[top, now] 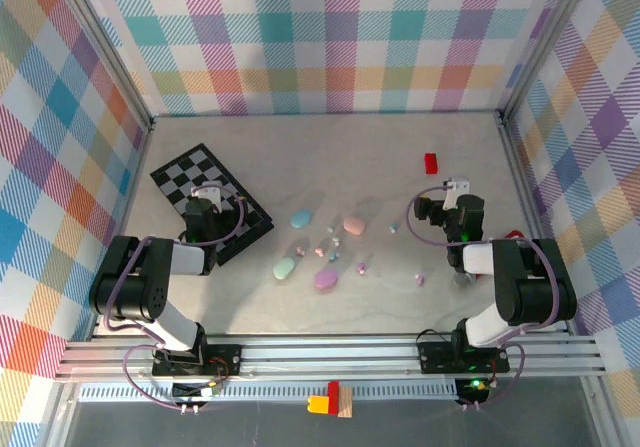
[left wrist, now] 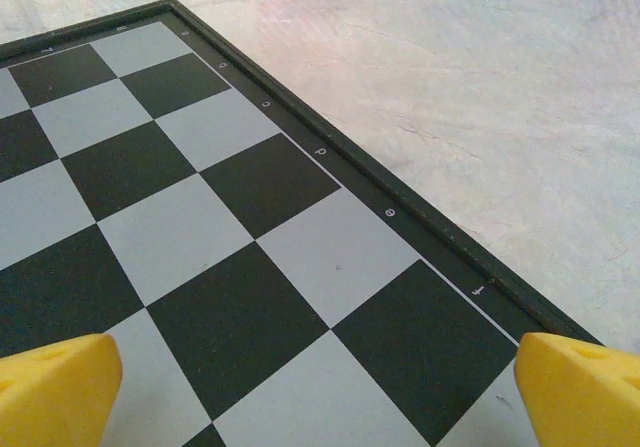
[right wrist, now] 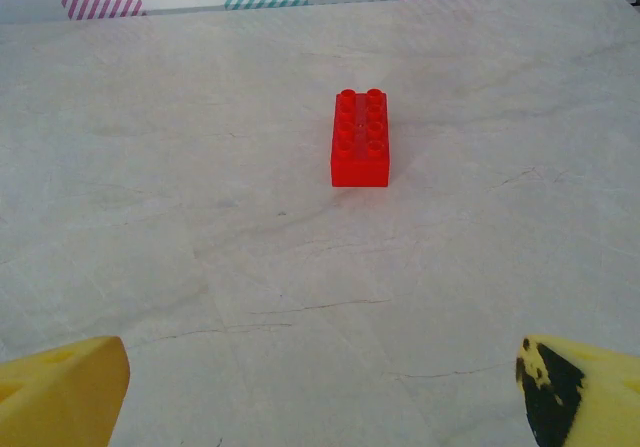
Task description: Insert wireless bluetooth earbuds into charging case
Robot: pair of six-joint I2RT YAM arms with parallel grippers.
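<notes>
From above, the left pincer [top: 205, 199] hangs over a chessboard [top: 200, 172], though its tips are too small there to read. Its wrist camera settles it. The left pincer [left wrist: 320, 397] stands wide open and empty. A yellow fingertip [left wrist: 50, 387] sits in each lower corner, both cut off by the frame. The squares of the chessboard [left wrist: 200, 227] lie under and ahead of it. The board's dark rim runs off to its right, with bare table [left wrist: 500, 97] beyond.

The overhead view adds the earbuds [top: 334, 256]. They are tiny pastel bits strewn on the table [top: 400, 137] to the right of the left pincer and to the left of the right one, well apart from both. They lie loose among four oval cases: blue [top: 301, 220], pink [top: 354, 226], mint [top: 284, 267] and purple [top: 326, 279]. Whether any case is open is too small to tell.

The right pincer [top: 448, 195] reads from above as a dark lump, with a red block [top: 431, 163] near it, beyond its tips. Its wrist camera shows the right pincer [right wrist: 320, 392] wide open and empty. The red block [right wrist: 360, 139] lies straight ahead, studs up, apart from the fingers. The right-hand fingertip [right wrist: 585, 387] bears a black patch.
</notes>
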